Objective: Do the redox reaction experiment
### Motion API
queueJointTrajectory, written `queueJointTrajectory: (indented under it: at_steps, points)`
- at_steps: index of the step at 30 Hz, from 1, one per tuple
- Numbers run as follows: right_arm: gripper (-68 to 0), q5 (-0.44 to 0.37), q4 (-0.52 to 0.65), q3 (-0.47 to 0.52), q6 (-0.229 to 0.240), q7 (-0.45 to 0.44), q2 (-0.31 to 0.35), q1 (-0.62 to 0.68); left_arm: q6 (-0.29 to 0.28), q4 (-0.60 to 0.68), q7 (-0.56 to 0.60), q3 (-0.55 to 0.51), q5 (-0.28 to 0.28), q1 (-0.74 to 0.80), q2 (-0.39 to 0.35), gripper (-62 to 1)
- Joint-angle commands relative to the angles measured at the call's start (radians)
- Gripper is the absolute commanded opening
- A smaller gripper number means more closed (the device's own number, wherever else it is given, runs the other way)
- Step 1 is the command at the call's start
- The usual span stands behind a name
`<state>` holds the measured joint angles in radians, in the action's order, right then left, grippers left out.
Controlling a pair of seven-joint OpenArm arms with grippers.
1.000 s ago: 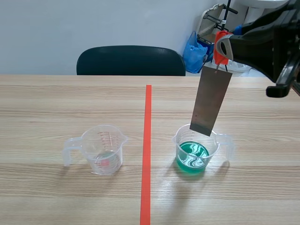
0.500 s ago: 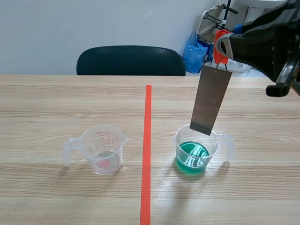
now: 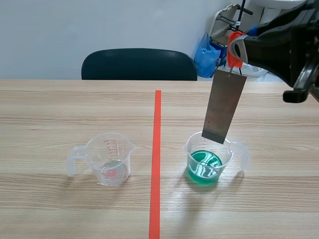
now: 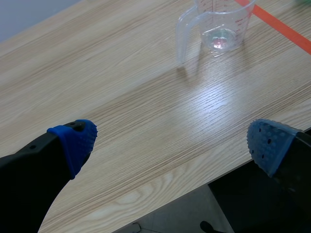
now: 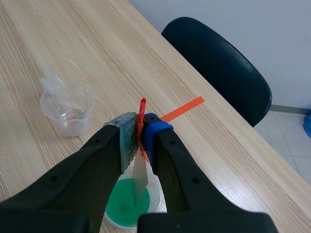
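Jaws of the right gripper, at the scene's upper right, pinch an orange-red plastic clip from which a flat grey metal strip hangs, its lower end over a clear plastic jug of green liquid right of centre. On the left gripper the jaws gape, empty, above the wooden table; a second clear jug stands ahead.

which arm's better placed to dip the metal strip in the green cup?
Right. The right gripper is shut on the red clip carrying the metal strip, hanging over the green cup. The left gripper is open, well short of the clear cup.
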<state>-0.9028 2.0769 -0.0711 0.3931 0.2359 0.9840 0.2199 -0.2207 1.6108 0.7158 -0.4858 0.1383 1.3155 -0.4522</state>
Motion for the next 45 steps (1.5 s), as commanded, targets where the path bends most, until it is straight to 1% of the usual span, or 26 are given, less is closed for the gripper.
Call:
queueJointTrajectory:
  at_steps: [1, 15, 25, 32, 38, 45]
  points:
    - [-66.9, -0.011, 0.017, 0.007, -0.003, -0.019, 0.007, -0.015, -0.003, 0.018, 0.021, 0.003, 0.006, 0.001, 0.0, 1.4]
    - [-66.9, -0.01, 0.017, 0.007, -0.003, -0.023, 0.007, -0.015, -0.003, 0.018, 0.021, 0.003, 0.006, 0.001, 0.0, 1.4]
    - [-66.9, -0.01, 0.017, 0.007, -0.003, -0.052, 0.007, -0.015, -0.003, 0.018, 0.021, 0.003, 0.006, 0.001, 0.0, 1.4]
    - [-66.9, -0.01, 0.017, 0.007, -0.003, -0.05, 0.007, -0.015, -0.003, 0.018, 0.021, 0.003, 0.006, 0.001, 0.0, 1.4]
    - [-66.9, -0.01, 0.017, 0.007, -0.003, -0.021, 0.007, -0.015, -0.003, 0.018, 0.021, 0.003, 0.006, 0.001, 0.0, 1.4]
    - [-66.9, -0.01, 0.017, 0.007, -0.003, -0.021, 0.007, -0.015, -0.003, 0.018, 0.021, 0.003, 0.006, 0.001, 0.0, 1.4]
